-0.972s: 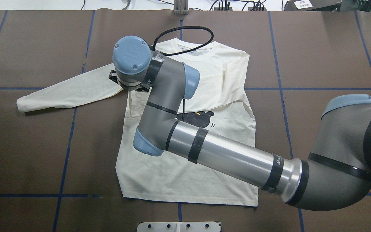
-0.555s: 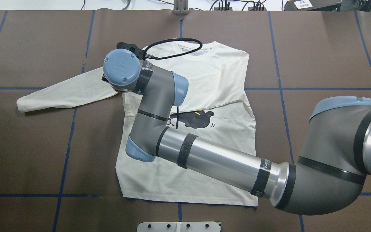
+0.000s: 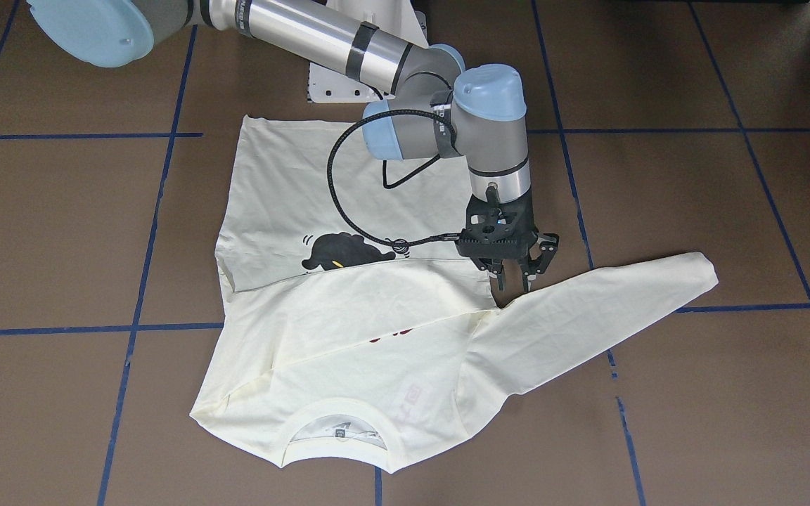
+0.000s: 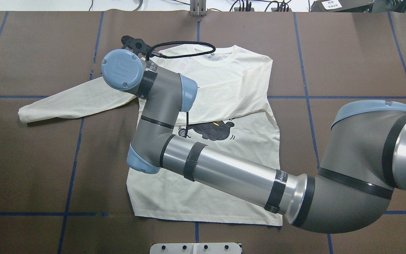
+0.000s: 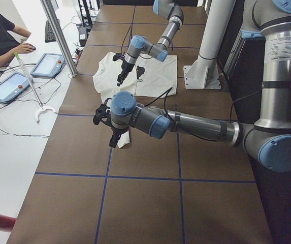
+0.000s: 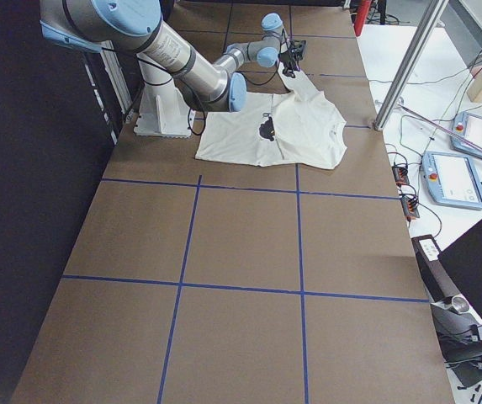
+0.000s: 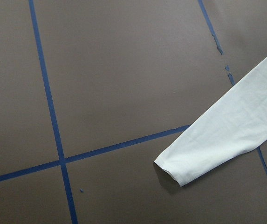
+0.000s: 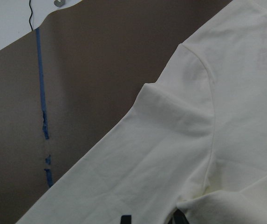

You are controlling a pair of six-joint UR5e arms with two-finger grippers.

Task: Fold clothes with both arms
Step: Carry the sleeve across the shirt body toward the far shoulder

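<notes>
Right gripper (image 3: 512, 284) spread, empty, poised above T-shirt (image 3: 349, 337) armpit at outstretched left sleeve (image 3: 588, 313); presumably to pinch there, fold sleeve inward. Left gripper (image 5: 112, 141): wide open, empty.

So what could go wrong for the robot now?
1. The right tool hangs open over the T-shirt's armpit; it might pinch the body as well as the sleeve and drag everything.
2. Its looping black cable hangs near the cloth and might catch it.
</notes>
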